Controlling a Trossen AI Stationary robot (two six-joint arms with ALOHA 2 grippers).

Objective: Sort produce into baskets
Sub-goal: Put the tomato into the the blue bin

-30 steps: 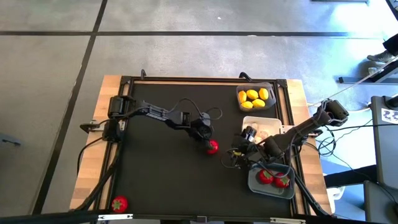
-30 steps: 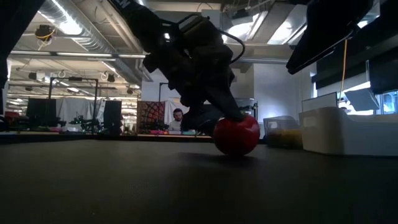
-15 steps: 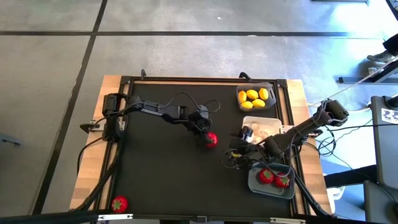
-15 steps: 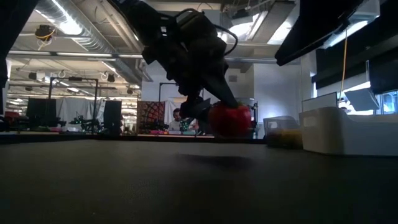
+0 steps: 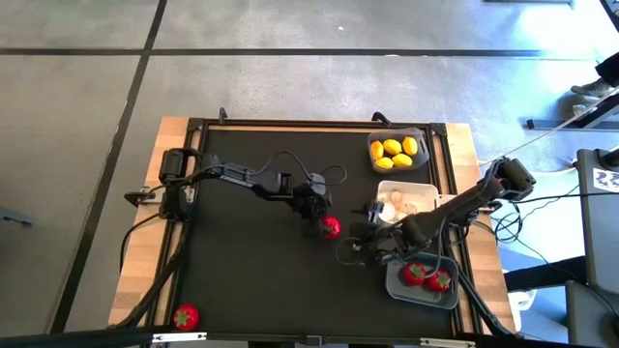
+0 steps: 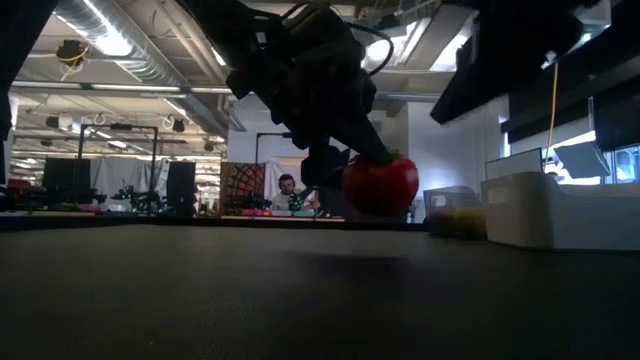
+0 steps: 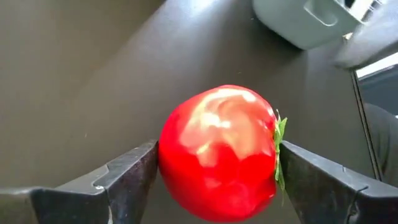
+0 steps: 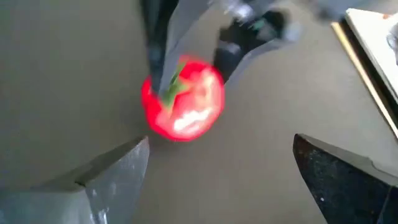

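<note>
Left gripper (image 7: pixel 214 174) clamped on glossy red round toy fruit (image 7: pixel 217 152) above black mat (image 5: pixel 251 261); right gripper (image 8: pixel 221 171) gaping wide nearby.

A red round fruit (image 8: pixel 183 99) with a green top sits between the two dark fingers of the other arm's gripper (image 8: pixel 186 59), which reaches in from beyond it over the dark table surface (image 8: pixel 74 74). Nearer the camera, the right gripper (image 8: pixel 221 174) has its own fingers spread wide, well apart from the fruit. A pale table edge (image 8: pixel 373 28) shows at one corner.
</note>
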